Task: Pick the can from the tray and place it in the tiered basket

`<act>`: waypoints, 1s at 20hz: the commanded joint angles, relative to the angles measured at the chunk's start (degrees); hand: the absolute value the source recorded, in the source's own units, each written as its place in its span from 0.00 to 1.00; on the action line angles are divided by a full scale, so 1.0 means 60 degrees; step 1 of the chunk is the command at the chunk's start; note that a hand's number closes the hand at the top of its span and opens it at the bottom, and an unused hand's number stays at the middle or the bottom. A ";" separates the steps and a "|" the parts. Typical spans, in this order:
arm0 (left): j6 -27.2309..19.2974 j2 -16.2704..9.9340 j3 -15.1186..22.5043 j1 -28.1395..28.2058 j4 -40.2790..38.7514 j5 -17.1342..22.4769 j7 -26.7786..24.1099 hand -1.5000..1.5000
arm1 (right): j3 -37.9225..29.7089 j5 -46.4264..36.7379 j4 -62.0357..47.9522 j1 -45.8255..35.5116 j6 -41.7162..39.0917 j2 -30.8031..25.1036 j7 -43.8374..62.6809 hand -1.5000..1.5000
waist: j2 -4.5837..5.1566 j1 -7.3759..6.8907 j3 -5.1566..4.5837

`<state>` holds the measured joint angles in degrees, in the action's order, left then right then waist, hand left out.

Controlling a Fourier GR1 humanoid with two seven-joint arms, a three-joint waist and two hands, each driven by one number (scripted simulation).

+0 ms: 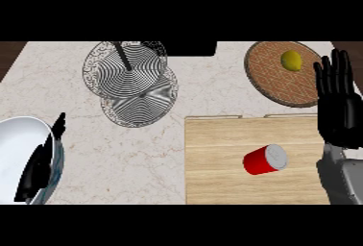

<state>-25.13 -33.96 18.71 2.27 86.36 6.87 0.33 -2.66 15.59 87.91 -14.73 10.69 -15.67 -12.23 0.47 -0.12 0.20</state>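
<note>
A red can (264, 160) with a silver lid stands upright on the pale wooden tray (220, 158) at the lower right. The tiered basket (131, 81) of dark wire, with two round levels and a black centre pole, stands at the upper left of the counter. My right hand (335, 103) is open with straight fingers pointing up, just right of the can and apart from it. My left hand (41, 161) shows edge-on at the lower left, fingers straight, lying over a white bowl.
A round brown woven plate (273, 81) with a yellow lemon (291, 60) sits at the upper right, behind the tray. A large white bowl (18, 149) fills the lower left corner. A dark object (190, 48) sits at the counter's back edge.
</note>
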 commanded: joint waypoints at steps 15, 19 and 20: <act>0.2017 0.2052 0.0153 -0.2016 0.0295 0.2626 0.1634 0.50 | -0.0425 0.0633 -0.1092 0.2904 -0.5699 -0.1232 -0.5152 0.00 | -0.0053 0.0388 -0.0011; 0.2021 0.2063 -0.0048 -0.2001 0.0231 0.2696 0.1456 0.50 | -0.0561 -0.0786 0.0491 0.3960 -0.5026 -0.2398 -0.4897 0.00 | -0.0131 0.0445 -0.0043; 0.2089 0.1865 -0.0146 -0.1673 0.0582 0.2874 0.1630 0.50 | -0.0486 -0.1047 0.1045 0.4500 -0.4804 -0.2418 -0.4739 0.00 | -0.0163 0.0385 -0.0046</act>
<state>-11.92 -23.73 18.06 -6.64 88.10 22.41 5.52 -5.19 15.41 87.99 5.82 -19.06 -25.51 -39.86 -0.25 1.89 0.21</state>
